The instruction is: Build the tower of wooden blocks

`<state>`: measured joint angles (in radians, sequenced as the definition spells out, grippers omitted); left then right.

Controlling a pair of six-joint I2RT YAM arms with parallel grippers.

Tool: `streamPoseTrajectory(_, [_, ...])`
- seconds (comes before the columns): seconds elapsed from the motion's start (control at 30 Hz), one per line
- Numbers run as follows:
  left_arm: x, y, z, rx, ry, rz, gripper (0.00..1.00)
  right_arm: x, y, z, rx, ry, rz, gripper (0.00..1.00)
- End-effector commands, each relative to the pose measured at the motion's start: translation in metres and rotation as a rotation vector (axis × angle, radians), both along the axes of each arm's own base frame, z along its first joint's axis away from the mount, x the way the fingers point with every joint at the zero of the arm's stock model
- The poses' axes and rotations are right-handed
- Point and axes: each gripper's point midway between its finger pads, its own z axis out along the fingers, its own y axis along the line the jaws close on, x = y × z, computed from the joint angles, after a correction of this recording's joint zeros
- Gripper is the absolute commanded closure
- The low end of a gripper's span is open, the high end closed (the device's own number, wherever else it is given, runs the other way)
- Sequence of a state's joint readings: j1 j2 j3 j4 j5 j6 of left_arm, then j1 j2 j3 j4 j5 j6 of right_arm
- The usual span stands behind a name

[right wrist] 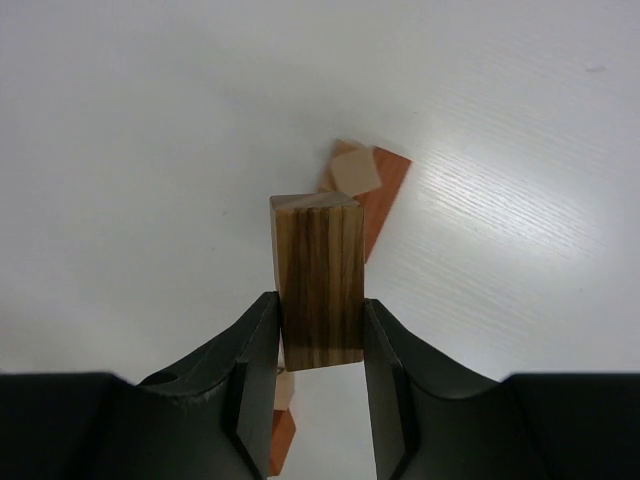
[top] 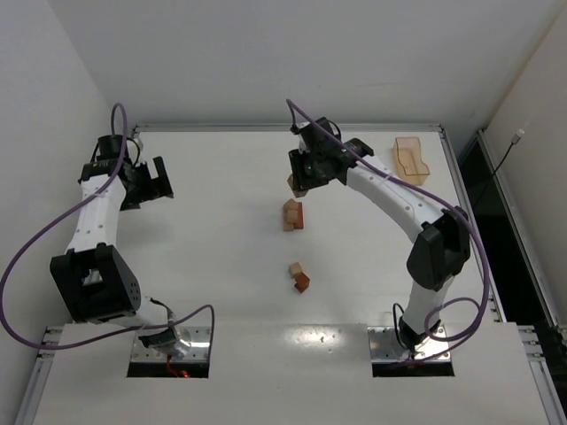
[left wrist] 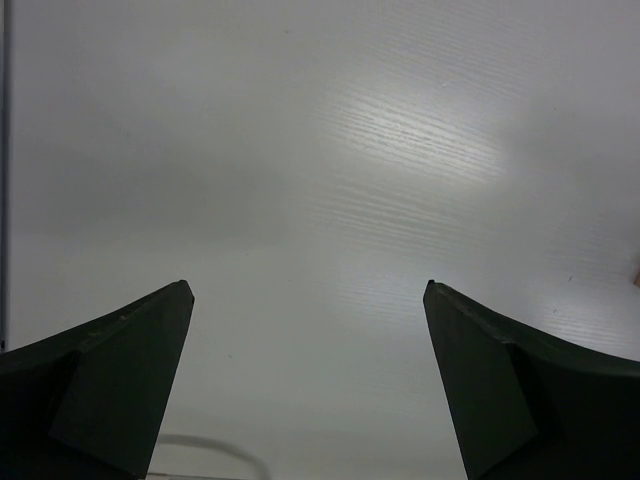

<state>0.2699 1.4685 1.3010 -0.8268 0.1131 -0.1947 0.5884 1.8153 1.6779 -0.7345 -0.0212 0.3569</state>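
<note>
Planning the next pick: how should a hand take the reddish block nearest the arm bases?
Likely from above, closing on the reddish block across its left and right faces: it lies low, and a tan cube crowds its far side.

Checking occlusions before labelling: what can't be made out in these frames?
- Top view: held block mostly hidden under right gripper.
- Top view: middle blocks seen from above; stacked height unclear.
- Right wrist: lower blocks partly hidden behind the fingers.
- Left wrist: tan sliver cut by right edge; unidentifiable.
</note>
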Motion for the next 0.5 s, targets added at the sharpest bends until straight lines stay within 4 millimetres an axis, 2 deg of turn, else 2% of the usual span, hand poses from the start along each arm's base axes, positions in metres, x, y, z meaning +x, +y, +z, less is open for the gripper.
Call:
streamPoseTrajectory(0.0, [0.001,0.011,0.019,0.044,-0.036,0.018,0.0,0.02,-0.015,0.012,-0.026,-0.085,-0.249,1.0])
streamPoseTrajectory(0.03, [0.001,0.011,0.019,0.044,-0.035,0.018,0.0,0.019,-0.013,0.012,-0.028,-0.09,-0.26,1.0])
streamPoseTrajectory(0.2, [-0.004,0.009,0.015,0.041,-0.025,0.018,0.0,0.019,-0.015,-0.018,-0.017,0.02,-0.349,1.0])
streamPoseTrajectory(0.23, [-0.004,0.009,0.015,0.041,-0.025,0.018,0.0,0.02,-0.014,-0.014,-0.011,0.013,-0.349,1.0])
streamPoseTrajectory(0.3, [-0.003,0.01,0.012,0.041,-0.025,0.018,0.0,0.016,-0.013,-0.026,-0.04,0.038,-0.352,1.0])
streamPoseTrajectory(0.43, [-0.003,0.009,0.012,0.036,-0.026,0.026,0.0,0.022,-0.013,-0.044,-0.071,0.059,-0.388,1.0])
streamPoseTrajectory(0.47, [-0.003,0.009,0.012,0.036,-0.026,0.026,0.0,0.023,-0.013,-0.055,-0.089,0.076,-0.388,1.0])
